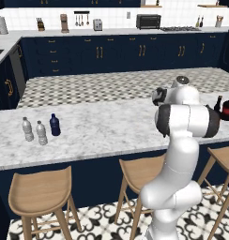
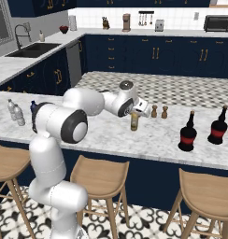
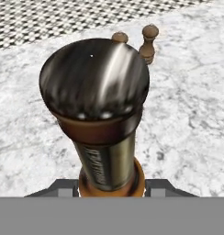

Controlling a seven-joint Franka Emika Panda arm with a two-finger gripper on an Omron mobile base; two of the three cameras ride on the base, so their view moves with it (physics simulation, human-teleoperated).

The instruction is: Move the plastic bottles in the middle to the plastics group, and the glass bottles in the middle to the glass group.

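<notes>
My gripper [image 2: 134, 115] is shut on the slim amber-brown glass bottle [image 2: 134, 123] over the middle of the marble counter [image 2: 111, 135]. In the hand view the amber bottle [image 3: 102, 114] stands between the two fingertips of the gripper [image 3: 112, 186]; whether its base touches the counter I cannot tell. At the left end the plastics group holds two clear water bottles [image 1: 27, 129] [image 1: 41, 133] and a dark blue bottle [image 1: 54, 124]. At the right end two squat black red-banded bottles [image 2: 188, 133] [image 2: 218, 127] stand side by side as the glass group.
Two small brown shakers [image 2: 154, 111] [image 2: 164, 112] stand just right of and behind the held bottle; the shakers [image 3: 148, 42] also appear past it in the hand view. Wooden stools [image 1: 39, 192] [image 2: 99, 179] line the counter's near edge. A sink [image 2: 34, 49] lies far left.
</notes>
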